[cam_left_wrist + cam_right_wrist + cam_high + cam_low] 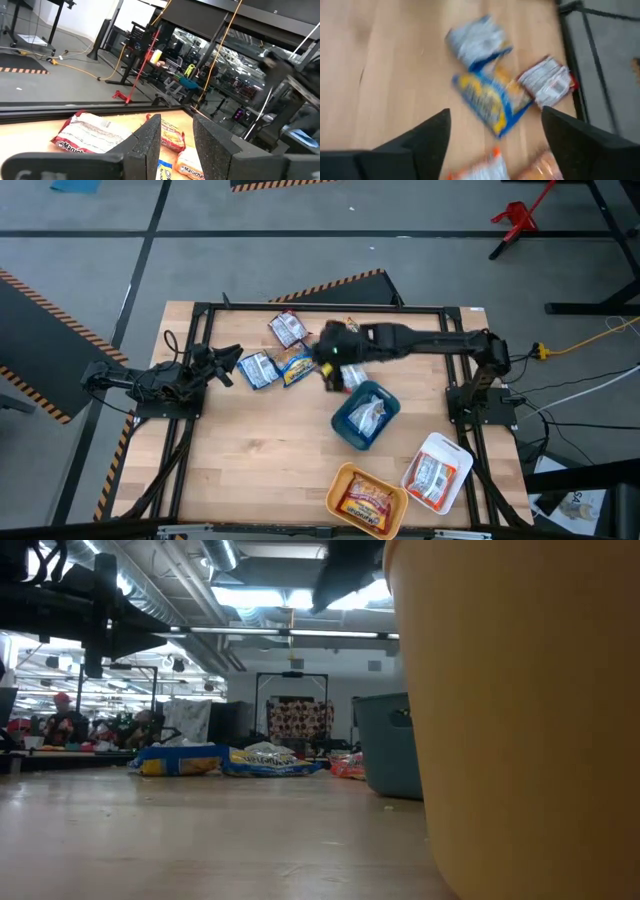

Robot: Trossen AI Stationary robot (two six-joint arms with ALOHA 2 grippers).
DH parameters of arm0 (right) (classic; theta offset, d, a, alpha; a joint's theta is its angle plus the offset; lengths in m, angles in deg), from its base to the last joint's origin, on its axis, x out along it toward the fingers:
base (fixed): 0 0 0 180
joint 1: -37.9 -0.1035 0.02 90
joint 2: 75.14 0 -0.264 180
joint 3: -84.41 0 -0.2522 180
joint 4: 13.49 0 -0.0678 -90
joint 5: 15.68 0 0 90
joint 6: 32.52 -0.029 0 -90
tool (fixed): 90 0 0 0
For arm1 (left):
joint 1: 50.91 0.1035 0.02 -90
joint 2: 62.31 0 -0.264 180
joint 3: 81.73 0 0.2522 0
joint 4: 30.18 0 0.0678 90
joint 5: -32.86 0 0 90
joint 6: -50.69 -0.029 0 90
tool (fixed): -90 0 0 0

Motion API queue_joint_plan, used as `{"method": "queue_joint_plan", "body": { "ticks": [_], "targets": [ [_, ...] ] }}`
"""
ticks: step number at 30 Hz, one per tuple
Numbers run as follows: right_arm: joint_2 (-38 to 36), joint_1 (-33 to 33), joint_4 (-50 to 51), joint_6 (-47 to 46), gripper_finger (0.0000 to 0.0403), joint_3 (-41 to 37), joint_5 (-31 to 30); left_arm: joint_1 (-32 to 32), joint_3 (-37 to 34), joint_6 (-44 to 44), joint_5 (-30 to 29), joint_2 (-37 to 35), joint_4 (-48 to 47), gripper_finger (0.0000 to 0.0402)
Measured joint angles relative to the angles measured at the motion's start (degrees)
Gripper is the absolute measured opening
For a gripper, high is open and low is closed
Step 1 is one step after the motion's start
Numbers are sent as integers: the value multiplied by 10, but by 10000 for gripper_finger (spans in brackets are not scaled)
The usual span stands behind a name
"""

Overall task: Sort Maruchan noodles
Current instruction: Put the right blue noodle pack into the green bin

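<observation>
Several Maruchan packets lie flat near the table's far middle: a red-and-white one (288, 330), a blue-and-white one (258, 369), a yellow-and-blue one (297, 367), and orange ones (350, 325) partly hidden under the right arm. My right gripper (331, 372) (495, 142) hovers open above this group and touches nothing. The right wrist view shows the blue-and-white packet (477, 42), the yellow-and-blue packet (492, 102) and the red-and-white packet (547, 82) below its fingers. My left gripper (230, 360) (177, 145) is raised just left of the blue-and-white packet, open by a narrow gap.
A teal tray (345, 430) holds a blue-and-white packet, an orange tray (340, 480) an orange one, and a white tray (455, 452) a red-and-white one, all toward the near right. In the low view the orange tray's wall (520, 720) fills the right. Bare wood lies near left.
</observation>
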Motion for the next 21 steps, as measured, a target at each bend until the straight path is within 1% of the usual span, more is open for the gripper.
{"method": "queue_joint_plan", "body": {
  "ticks": [3, 5, 7, 10, 13, 18, 21],
  "targets": [
    [26, 31, -40, -85, 329, 0, 17, 0, 0, 0, 7, 0, 0, 108],
    [51, 48, -62, -128, 352, -1, 32, 0, 0, 0, 15, 0, 0, 108],
    [80, 57, -81, -157, 370, -1, 31, 0, 0, 0, 18, 0, 0, 108],
    [125, 68, -88, -183, 387, -1, 32, 0, 0, 0, 18, 0, 0, 108],
    [164, 78, -90, -223, 393, -1, 45, 0, 0, 0, 24, 0, 0, 108],
    [207, 89, -85, -214, 395, -1, 77, 0, 0, -2, 29, 0, 0, 108],
    [220, 88, -92, -183, 395, -1, 82, 0, 0, -2, 28, 0, 0, 108]
  ]
}}
